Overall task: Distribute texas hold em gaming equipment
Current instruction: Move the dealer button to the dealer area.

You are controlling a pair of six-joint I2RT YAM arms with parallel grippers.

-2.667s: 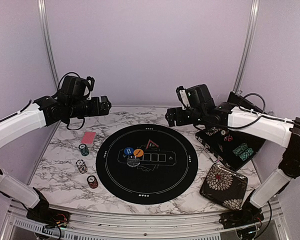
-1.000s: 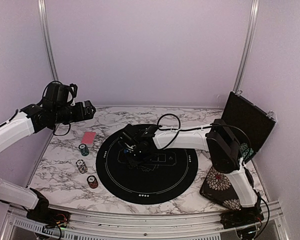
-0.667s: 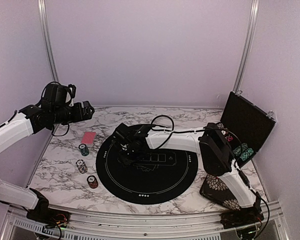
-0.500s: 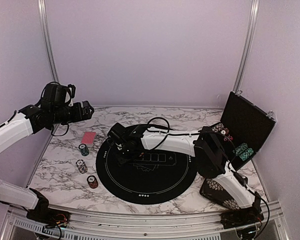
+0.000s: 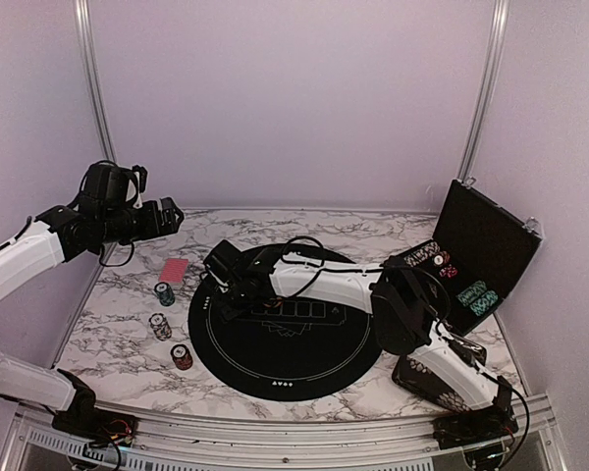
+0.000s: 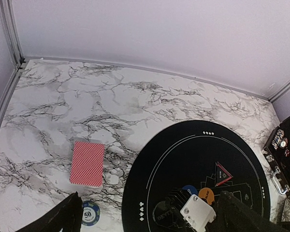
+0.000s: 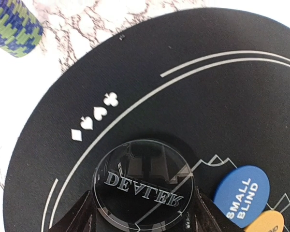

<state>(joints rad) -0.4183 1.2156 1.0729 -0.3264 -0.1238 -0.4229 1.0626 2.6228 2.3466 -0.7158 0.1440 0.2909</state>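
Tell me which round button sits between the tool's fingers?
The see-through DEALER button, between the fingers of the right tool. The blue SMALL BLIND button and the orange button lie free beside it on the black mat.

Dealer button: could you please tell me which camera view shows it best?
Right wrist view: the dealer button fills the foreground between the fingers of the right gripper, with its lettering visible. In the top external view, that gripper hides it, and in the left wrist view, hides part of it.

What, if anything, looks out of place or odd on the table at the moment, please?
The dealer disc in the right gripper, by the suit marks near the mat's edge, shows its lettering flipped, as if it were face down. Nothing else stands out.
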